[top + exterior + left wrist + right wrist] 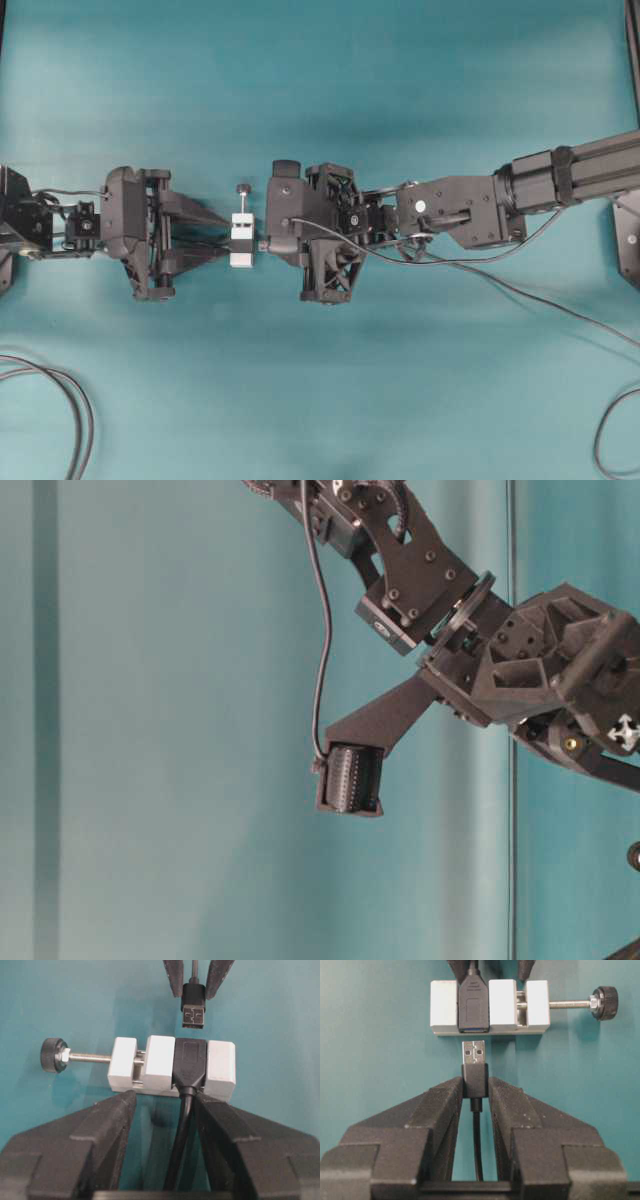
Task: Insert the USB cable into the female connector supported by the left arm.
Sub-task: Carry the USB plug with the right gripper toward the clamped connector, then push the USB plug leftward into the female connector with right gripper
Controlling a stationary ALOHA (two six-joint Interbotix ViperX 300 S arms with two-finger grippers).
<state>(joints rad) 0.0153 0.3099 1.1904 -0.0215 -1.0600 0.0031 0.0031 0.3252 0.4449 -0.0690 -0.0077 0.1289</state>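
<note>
Looking down from overhead, we count two arms meeting over the teal table (320, 400). The left arm (125, 232) reaches in from the left, and its left gripper (222, 238) spreads two fingers wide against the white bracket (241, 240), bracing it from behind. The right gripper (268, 240) sits just beside that bracket. Loose cables (60, 400) curl at the lower corners, well apart from the work.

From table level we see only part of one black arm (530, 670) and a dangling wire (320, 630); neither gripper's state can be told here.

In the left wrist view, one female connector (190, 1062) sits clamped in the bracket (220, 1067), its cord running back between the two fingers (100, 1130). One black-knobbed screw (54, 1055) sticks out sideways. The USB cable (193, 1007) hangs just beyond the socket, apart from it.

In the right wrist view, we see the right gripper (475, 1091) pinching the black plug body between two fingers, the silver tip (473, 1054) lined up with the socket (472, 1005) and a narrow gap left. Nothing stands between them.
</note>
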